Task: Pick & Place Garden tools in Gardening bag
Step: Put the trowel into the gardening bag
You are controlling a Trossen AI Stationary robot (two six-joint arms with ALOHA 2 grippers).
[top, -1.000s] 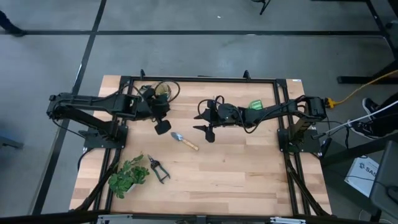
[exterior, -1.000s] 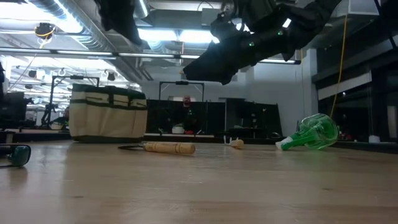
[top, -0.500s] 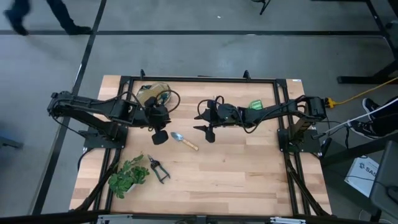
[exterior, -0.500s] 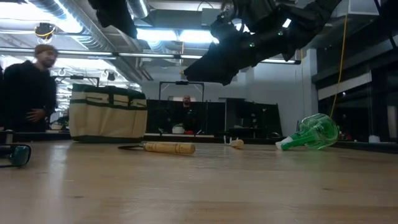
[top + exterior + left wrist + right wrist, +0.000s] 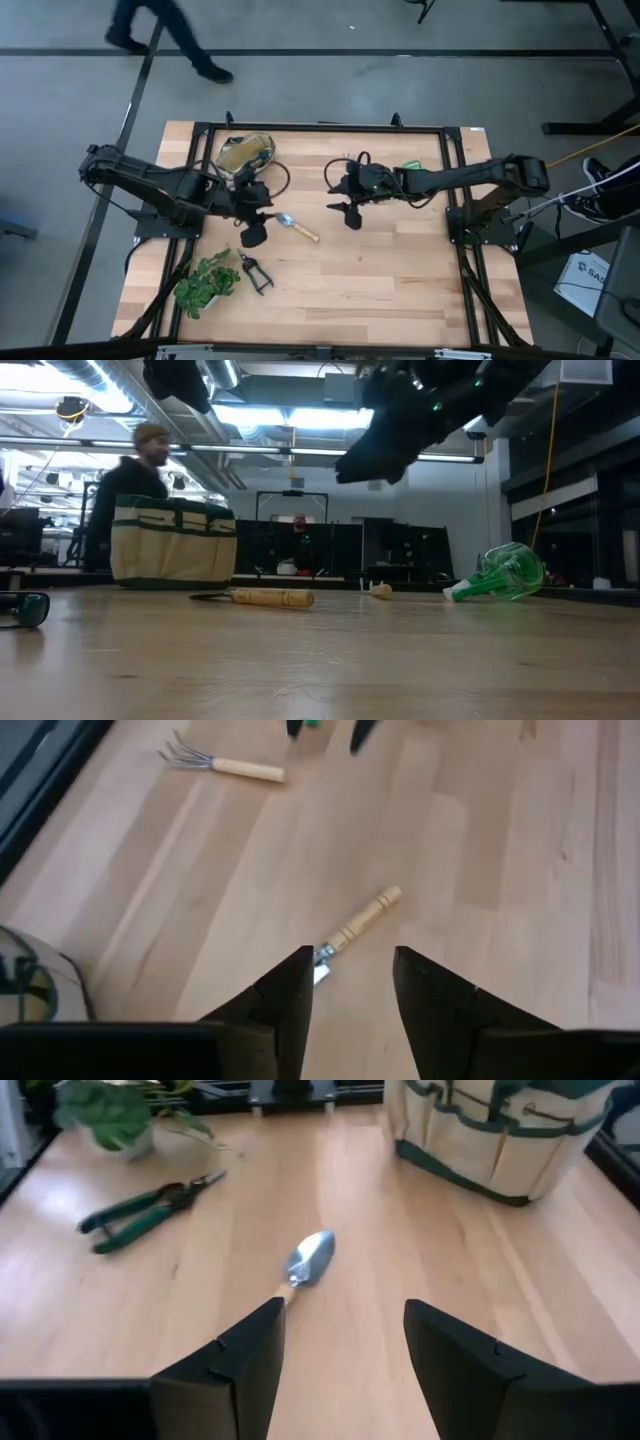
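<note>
I am bringing the open, empty left gripper (image 5: 253, 236) down from the gardening bag (image 5: 245, 152) toward the trowel (image 5: 296, 227) lying mid-table, while the open right gripper (image 5: 350, 216) is drawing back.

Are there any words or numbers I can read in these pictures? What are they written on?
"SAS": dark letters on a white box on the floor to the right of the table, in the high view.
The line of smaller print under it is too small to read.
No words or numbers show on the gardening bag, the trowel, the spray bottle or the table.
</note>
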